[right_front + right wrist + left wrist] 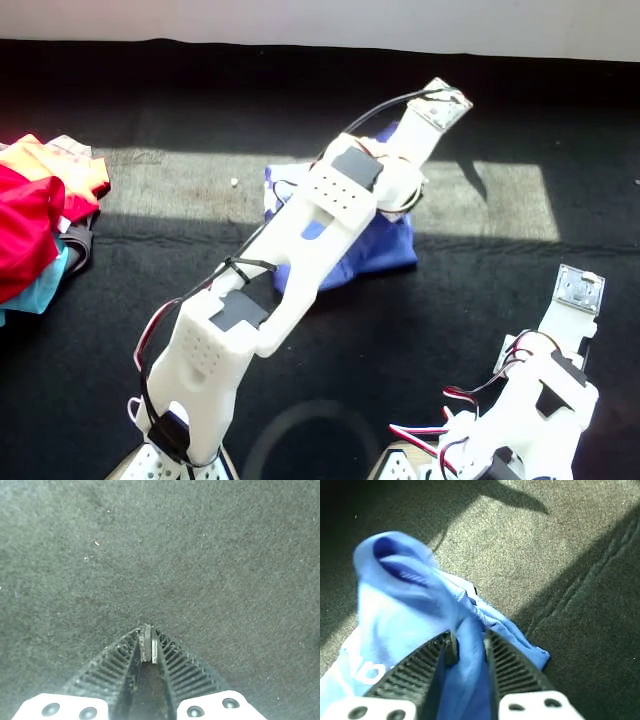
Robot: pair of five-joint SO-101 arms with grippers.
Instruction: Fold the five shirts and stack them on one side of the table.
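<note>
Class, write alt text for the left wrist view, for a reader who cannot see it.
The left gripper pinches a fold of the blue shirt between its black ribbed fingers. The rest of the shirt bunches beneath it on the dark table, part sunlit and part in shadow.

Left arm (300,250) spans the table centre diagonally over the blue shirt (385,250), blocking passage across. Pile of shirts (35,230) occupies the left edge. Open table (520,290) lies between pile and arm, and ahead of the right arm (540,400).
</note>
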